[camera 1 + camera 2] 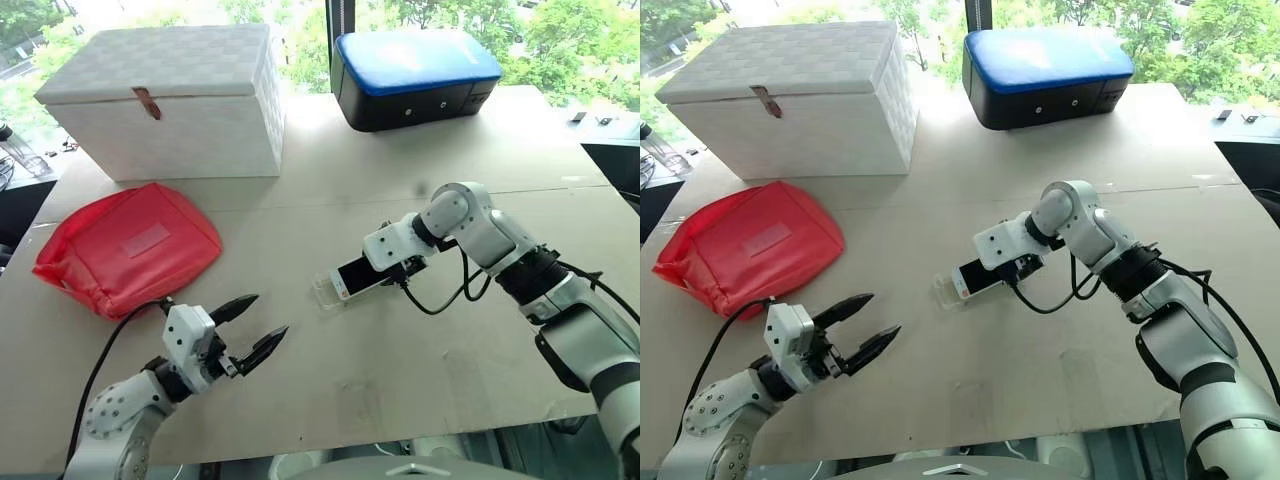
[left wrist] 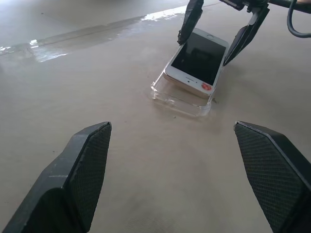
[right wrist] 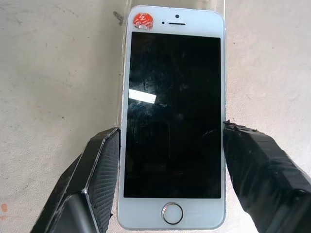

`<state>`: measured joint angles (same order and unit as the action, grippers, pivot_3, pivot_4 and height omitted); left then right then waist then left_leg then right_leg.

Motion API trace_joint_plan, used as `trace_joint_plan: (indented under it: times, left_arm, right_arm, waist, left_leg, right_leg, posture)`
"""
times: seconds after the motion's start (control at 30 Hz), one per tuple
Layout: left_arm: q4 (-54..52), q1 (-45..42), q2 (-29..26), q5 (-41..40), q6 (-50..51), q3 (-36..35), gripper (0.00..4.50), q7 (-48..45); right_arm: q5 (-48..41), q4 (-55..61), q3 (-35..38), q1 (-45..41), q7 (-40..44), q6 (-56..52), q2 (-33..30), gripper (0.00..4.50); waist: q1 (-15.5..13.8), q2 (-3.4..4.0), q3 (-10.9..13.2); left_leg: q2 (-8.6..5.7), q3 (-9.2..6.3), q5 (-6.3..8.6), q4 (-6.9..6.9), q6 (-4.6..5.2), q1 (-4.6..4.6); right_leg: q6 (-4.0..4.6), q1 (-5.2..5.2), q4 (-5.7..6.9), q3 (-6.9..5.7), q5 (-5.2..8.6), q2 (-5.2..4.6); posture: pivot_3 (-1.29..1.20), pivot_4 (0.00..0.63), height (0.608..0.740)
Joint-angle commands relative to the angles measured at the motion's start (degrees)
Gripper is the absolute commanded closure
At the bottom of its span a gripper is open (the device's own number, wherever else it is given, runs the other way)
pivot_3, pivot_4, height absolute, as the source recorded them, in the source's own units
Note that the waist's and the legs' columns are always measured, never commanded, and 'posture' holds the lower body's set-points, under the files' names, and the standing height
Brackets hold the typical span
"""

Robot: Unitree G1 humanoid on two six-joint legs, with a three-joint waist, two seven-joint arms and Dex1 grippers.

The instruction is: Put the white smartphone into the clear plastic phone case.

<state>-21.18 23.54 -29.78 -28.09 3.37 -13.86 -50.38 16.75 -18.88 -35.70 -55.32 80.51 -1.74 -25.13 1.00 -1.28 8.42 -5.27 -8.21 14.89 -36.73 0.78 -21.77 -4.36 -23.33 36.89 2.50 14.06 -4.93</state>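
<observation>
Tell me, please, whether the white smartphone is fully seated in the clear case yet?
Not yet. The white smartphone lies tilted, its near end over the clear plastic phone case, the far end raised between the right gripper fingers.

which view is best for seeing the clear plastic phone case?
Left wrist view: the clear plastic phone case shows its rim and open end under the white smartphone. Right wrist view gives only thin clear edges beside the phone; both eye views show a small, faint shell.

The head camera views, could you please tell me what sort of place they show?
Probably an indoor test bench by a window: a wide beige board tabletop, trees beyond the glass, and props laid out, including a white woven lidded box and a red fabric pouch.
</observation>
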Motion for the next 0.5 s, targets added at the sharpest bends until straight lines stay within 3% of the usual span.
trace_joint_plan:
  times: [0.03,0.23,0.3,0.37,0.5]
  left_arm:
    - [-2.47,0.4,-0.05,0.39,-1.14,-0.1,0.36,0.53]
    - [-2.39,0.01,-0.06,0.57,-1.33,0.28,0.36,1.25]
    - [-2.34,-0.14,-0.05,0.65,-1.34,0.36,0.36,1.33]
    - [-2.29,-0.42,-0.04,0.72,-1.26,0.48,0.36,1.39]
    - [-2.14,-0.89,-0.22,0.72,-1.18,0.69,0.36,1.35]
  right_arm:
    - [2.83,-3.59,-3.0,0.43,0.37,0.59,1.03,1.72]
    - [2.08,-4.44,-1.43,-0.02,0.46,1.08,1.71,1.72]
    - [1.29,-4.25,-0.16,-0.08,-0.27,1.19,1.87,0.69]
    - [0.75,-3.37,1.52,-0.28,-1.34,0.2,1.62,0.04]
    - [-3.37,2.53,5.48,0.22,0.94,-3.72,-1.25,0.04]
  waist:
    - [0.02,0.0,-0.11]
    - [0.04,0.0,-0.2]
    - [0.02,0.0,-0.19]
    - [-0.03,0.08,-0.15]
    - [-0.23,0.12,-0.09]
  left_leg:
    - [0.01,0.0,0.0,0.01,0.0,0.02]
    - [0.06,-0.01,0.0,0.01,0.0,0.05]
    - [0.06,-0.01,0.0,0.01,0.0,0.05]
    - [0.06,-0.02,0.0,0.01,0.0,0.02]
    - [0.04,-0.03,0.0,0.01,-0.01,-0.13]
  right_leg:
    - [0.0,0.01,0.0,0.0,0.0,0.01]
    - [0.07,0.02,0.05,-0.02,-0.05,0.06]
    - [0.08,0.02,0.05,-0.02,-0.06,0.06]
    - [0.09,0.0,0.05,-0.03,-0.06,0.06]
    - [0.09,-0.09,0.01,-0.04,-0.06,0.03]
  posture:
    - [0.0,0.15,0.74]
    - [0.0,0.15,0.74]
    - [0.0,0.15,0.74]
    - [0.0,0.15,0.74]
    - [0.0,0.15,0.74]
